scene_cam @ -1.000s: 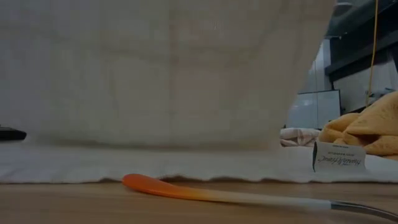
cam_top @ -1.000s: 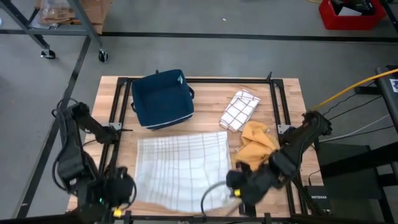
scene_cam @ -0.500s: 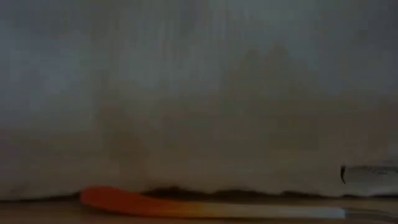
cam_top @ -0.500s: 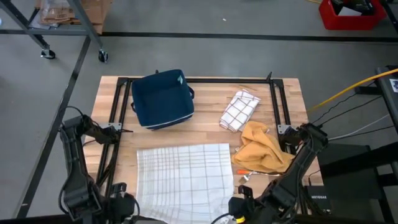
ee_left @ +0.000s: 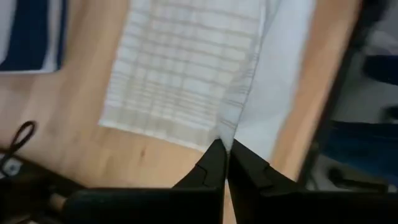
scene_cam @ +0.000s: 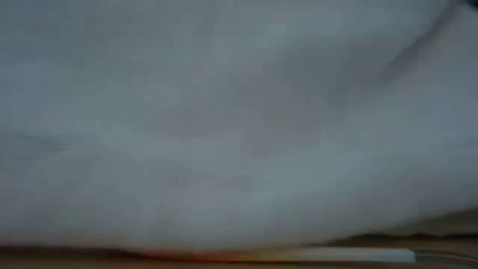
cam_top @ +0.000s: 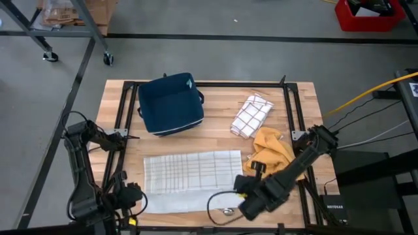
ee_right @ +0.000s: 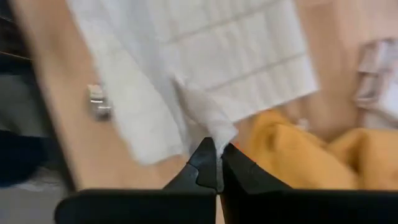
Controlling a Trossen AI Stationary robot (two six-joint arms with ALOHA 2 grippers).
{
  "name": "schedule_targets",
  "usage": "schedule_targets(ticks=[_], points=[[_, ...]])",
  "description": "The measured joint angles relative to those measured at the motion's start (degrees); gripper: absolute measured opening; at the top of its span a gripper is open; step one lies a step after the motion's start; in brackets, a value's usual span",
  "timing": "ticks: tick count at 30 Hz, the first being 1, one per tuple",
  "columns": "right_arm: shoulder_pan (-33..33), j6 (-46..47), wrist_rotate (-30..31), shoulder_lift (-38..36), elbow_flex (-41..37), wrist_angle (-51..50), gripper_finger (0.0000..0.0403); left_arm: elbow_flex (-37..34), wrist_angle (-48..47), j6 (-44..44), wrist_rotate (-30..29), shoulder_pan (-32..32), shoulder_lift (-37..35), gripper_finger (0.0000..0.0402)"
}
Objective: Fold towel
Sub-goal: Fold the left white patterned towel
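The white towel with grey stripes (cam_top: 192,171) lies on the table's near half, its far part flat and its near part raised, with the plain underside (cam_top: 189,201) showing. My left gripper (cam_top: 132,196) is shut at the towel's near left corner. My right gripper (cam_top: 243,189) is shut at its near right corner. In the low view the towel (scene_cam: 239,119) hangs close before the camera and fills the picture. My left gripper pinches the towel's near left corner (ee_left: 227,138) between its two fingers (ee_left: 211,165). That corner is lifted off the wood while the far part stays flat on the table. My right gripper pinches the near right corner (ee_right: 214,134) between its two fingers (ee_right: 204,158). The cloth is bunched into a peak there and raised above the table.
A navy fabric bin (cam_top: 171,103) stands at the far left. A checked cloth (cam_top: 251,115) and a crumpled yellow cloth (cam_top: 273,155) lie right of the towel. A spoon lies by the near edge. Black frame rails (cam_top: 292,111) border the work area.
Both grippers, shut on the towel's near corners, came down with them while moving toward the far edge. The towel's near edge was carried over the flat part, so its underside now shows. The far edge stayed in place.
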Motion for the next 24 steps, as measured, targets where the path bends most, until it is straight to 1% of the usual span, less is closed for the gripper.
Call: schedule_targets(ticks=[4, 8, 14, 17, 24], points=[[-3.8, -4.5, -0.3, 0.0, -3.3, 0.3, 0.0001, -6.1, -0.1, -3.3, -0.1, 0.7, -0.1, 0.0], [-7.3, -7.2, 1.5, 0.0, -6.4, 0.3, 0.0001, -12.8, -0.2, -7.8, -0.2, 1.5, -0.1, 0.0], [-11.7, -11.6, 1.8, 0.0, -11.0, 2.8, 0.0001, -22.0, 0.1, -11.7, 0.5, 2.4, -0.1, 0.0], [-13.2, -13.6, 1.6, 0.0, -13.2, 5.9, 0.0001, -25.3, 0.6, -13.1, 0.5, 2.7, -0.1, 0.0], [-15.7, -16.1, 0.5, 0.0, -18.4, 11.8, 0.0001, -30.9, 3.0, -13.0, 0.6, 4.0, -0.1, 0.0]])
